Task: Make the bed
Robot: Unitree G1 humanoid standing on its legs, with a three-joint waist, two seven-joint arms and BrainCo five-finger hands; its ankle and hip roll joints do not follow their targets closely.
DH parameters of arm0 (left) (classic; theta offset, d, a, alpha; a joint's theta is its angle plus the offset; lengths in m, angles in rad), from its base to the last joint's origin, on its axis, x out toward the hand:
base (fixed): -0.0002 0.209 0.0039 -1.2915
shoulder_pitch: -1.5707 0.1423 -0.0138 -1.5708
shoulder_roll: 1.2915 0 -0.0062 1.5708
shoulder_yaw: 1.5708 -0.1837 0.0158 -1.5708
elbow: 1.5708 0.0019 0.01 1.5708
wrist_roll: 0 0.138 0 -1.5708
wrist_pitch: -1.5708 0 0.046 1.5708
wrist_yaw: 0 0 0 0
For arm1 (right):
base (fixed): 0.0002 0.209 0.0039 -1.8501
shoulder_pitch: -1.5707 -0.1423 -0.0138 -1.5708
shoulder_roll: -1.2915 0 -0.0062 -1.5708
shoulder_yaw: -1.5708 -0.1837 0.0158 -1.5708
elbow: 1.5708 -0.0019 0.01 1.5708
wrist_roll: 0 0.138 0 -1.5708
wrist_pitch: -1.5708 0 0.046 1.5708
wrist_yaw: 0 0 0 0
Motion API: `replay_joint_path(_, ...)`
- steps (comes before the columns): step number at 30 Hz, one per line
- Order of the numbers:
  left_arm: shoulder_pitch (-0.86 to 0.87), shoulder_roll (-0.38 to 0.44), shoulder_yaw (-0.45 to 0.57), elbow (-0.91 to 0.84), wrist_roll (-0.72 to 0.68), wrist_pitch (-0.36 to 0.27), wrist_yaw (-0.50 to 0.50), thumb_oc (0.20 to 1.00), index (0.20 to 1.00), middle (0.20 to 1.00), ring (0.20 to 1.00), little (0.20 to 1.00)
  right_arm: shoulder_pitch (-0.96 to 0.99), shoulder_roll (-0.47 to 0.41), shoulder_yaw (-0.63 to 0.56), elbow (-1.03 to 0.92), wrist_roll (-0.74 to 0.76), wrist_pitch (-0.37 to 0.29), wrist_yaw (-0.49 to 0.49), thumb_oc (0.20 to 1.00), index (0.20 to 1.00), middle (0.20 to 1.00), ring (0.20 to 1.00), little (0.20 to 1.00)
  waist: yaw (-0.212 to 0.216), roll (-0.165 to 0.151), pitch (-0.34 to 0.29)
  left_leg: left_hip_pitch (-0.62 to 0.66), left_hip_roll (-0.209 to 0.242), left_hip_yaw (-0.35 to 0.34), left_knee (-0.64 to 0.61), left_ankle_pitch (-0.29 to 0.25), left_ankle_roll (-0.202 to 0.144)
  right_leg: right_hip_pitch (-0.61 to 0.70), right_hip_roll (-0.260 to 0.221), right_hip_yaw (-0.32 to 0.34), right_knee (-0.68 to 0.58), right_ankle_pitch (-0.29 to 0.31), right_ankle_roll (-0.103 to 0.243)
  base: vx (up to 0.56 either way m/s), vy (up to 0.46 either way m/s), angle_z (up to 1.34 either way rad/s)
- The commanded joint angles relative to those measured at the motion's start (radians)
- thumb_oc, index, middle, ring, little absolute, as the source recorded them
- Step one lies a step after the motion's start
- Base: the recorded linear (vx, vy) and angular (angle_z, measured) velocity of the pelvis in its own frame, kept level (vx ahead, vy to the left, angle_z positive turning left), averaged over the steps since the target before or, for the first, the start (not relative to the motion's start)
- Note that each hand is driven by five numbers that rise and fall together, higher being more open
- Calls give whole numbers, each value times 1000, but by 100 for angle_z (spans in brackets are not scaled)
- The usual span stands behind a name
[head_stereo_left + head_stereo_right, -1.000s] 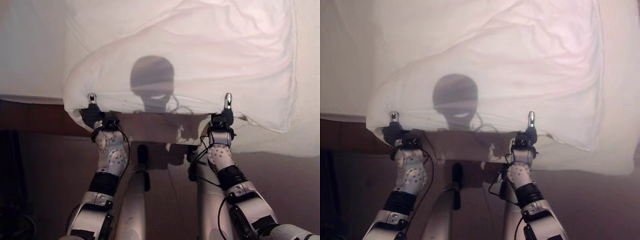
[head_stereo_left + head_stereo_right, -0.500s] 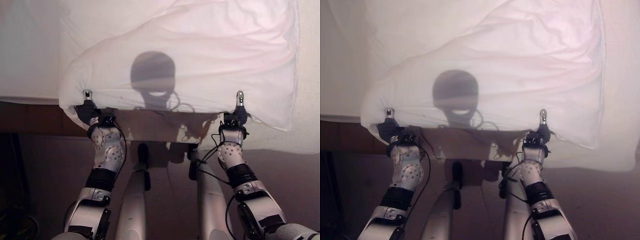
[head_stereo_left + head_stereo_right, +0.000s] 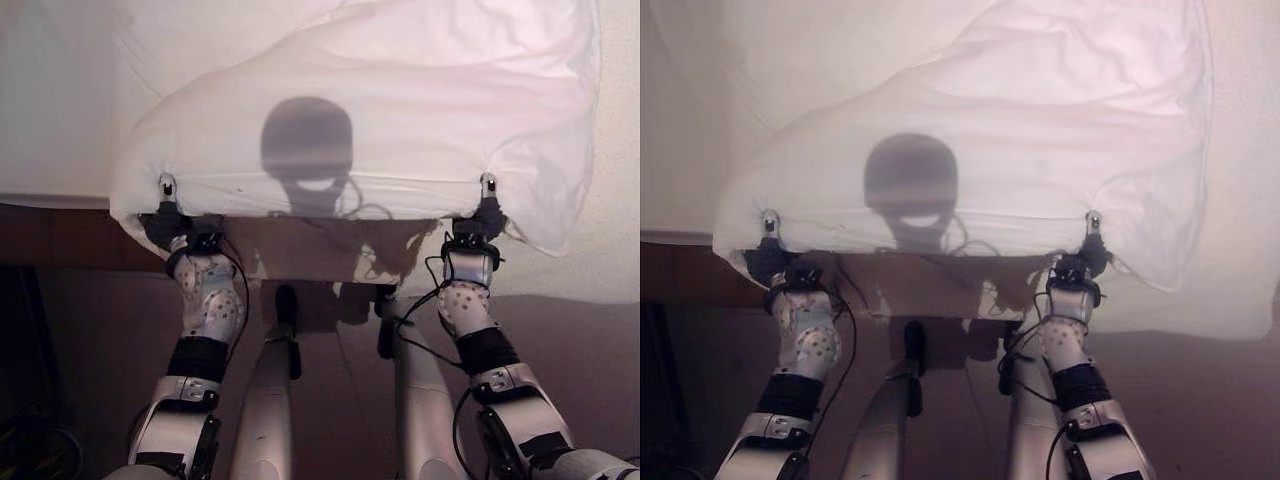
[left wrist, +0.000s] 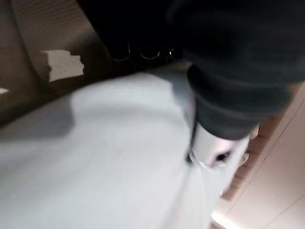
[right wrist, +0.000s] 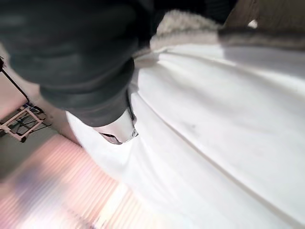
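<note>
The white duvet (image 3: pixel 400 130) I was handling lay rumpled across the bed (image 3: pixel 50 120). Its near edge hung stretched out over the bedside.

Left hand (image 3: pixel 163 212) raised, fingers half open; right hand (image 3: pixel 487 214) raised, fingers clenched, well apart.

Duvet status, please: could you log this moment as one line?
left hand: grips duvet edge | right hand: grips same edge | duvet: stretched between hands over bed
</note>
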Motion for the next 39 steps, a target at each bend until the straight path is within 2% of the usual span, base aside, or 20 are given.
replay_joint_path(1,63,76,210,41,-79,-121,-4,1000,1000,1000,1000,1000,109,-39,-140,-101,-34,-163,21,200,200,200,200,200,-19,36,-141,-74,-61,21,-18,23,65,62,11,5,-1,-91,77,0,0,0)
replay_joint_path(3,75,30,199,39,-137,-133,-38,1000,1000,1000,1000,1000,128,-23,-120,-169,-48,-166,38,200,200,200,200,200,-21,31,-136,-72,-61,19,-21,24,65,63,12,5,1,-91,76,0,0,0)
replay_joint_path(8,75,-38,129,52,-188,-103,-82,1000,1000,1000,1000,1000,144,-4,-62,-272,-82,-172,54,200,200,200,200,200,-29,24,-127,-70,-58,20,-27,28,66,65,15,6,-5,-85,76,0,0,0)
replay_joint_path(11,115,-89,35,60,-209,-49,-140,1000,1000,1000,1000,1000,139,-6,-7,-347,-105,-160,80,200,200,200,200,200,-33,16,-109,-57,-56,22,-25,23,68,75,17,9,-4,-85,78,0,0,0)
replay_joint_path(12,115,-89,35,61,-210,-49,-142,1000,1000,1000,1000,1000,140,-6,-7,-348,-106,-159,79,200,200,200,200,200,-33,15,-111,-62,-56,23,-29,30,69,71,17,10,-8,-78,77,0,0,0)
replay_joint_path(13,138,-103,-6,96,-222,-10,-175,1000,1000,1000,1000,1000,130,-11,21,-377,-118,-149,93,200,200,200,200,200,-33,13,-102,-59,-55,26,-26,31,69,72,17,11,-8,-75,78,0,0,0)
replay_joint_path(14,138,-103,-6,96,-222,-10,-176,1000,1000,1000,1000,1000,130,-11,21,-377,-119,-149,92,200,200,200,200,200,-33,13,-104,-61,-55,27,-27,32,69,71,17,12,-9,-74,78,0,0,0)
replay_joint_path(16,188,-124,-92,82,-223,32,-224,1000,1000,1000,1000,1000,112,-24,62,-432,-136,-137,112,200,200,200,200,200,-35,14,-93,-52,-55,30,-29,30,71,80,17,13,-13,-74,78,0,0,0)
replay_joint_path(18,206,-128,-116,75,-230,44,-241,1000,1000,1000,1000,1000,110,-27,71,-445,-144,-137,111,200,200,200,200,200,-34,14,-92,-52,-55,30,-31,32,71,81,17,14,-17,-72,78,0,0,0)
replay_joint_path(22,306,-121,-252,49,-249,133,-334,1000,1000,1000,1000,1000,75,-49,104,-498,-164,-129,122,200,200,200,200,200,-33,14,-77,-42,-58,31,-39,38,74,91,18,14,-27,-63,80,0,0,0)
replay_joint_path(23,307,-121,-252,49,-249,133,-334,1000,1000,1000,1000,1000,76,-49,104,-499,-164,-129,122,200,200,200,200,200,-33,14,-77,-42,-58,31,-39,38,74,91,18,14,-27,-63,80,0,0,0)
replay_joint_path(28,347,-105,-349,61,-294,211,-434,1000,1000,1000,1000,1000,41,-41,140,-497,-122,-130,152,200,200,200,200,200,-30,8,-69,-34,-58,35,-38,34,79,99,17,14,-29,-62,81,0,0,-1)
replay_joint_path(33,306,-119,-382,69,-337,243,-496,1000,1000,1000,1000,1000,38,-28,156,-493,-77,-133,182,200,200,200,200,200,-33,-1,-68,-32,-57,36,-37,33,79,99,17,17,-28,-61,83,0,0,-2)
replay_joint_path(39,210,-168,-374,66,-414,209,-522,1000,1000,1000,1000,1000,48,-4,170,-492,-37,-128,203,200,200,200,200,200,-41,-15,-69,-34,-57,37,-31,28,78,97,18,20,-26,-62,82,0,0,0)
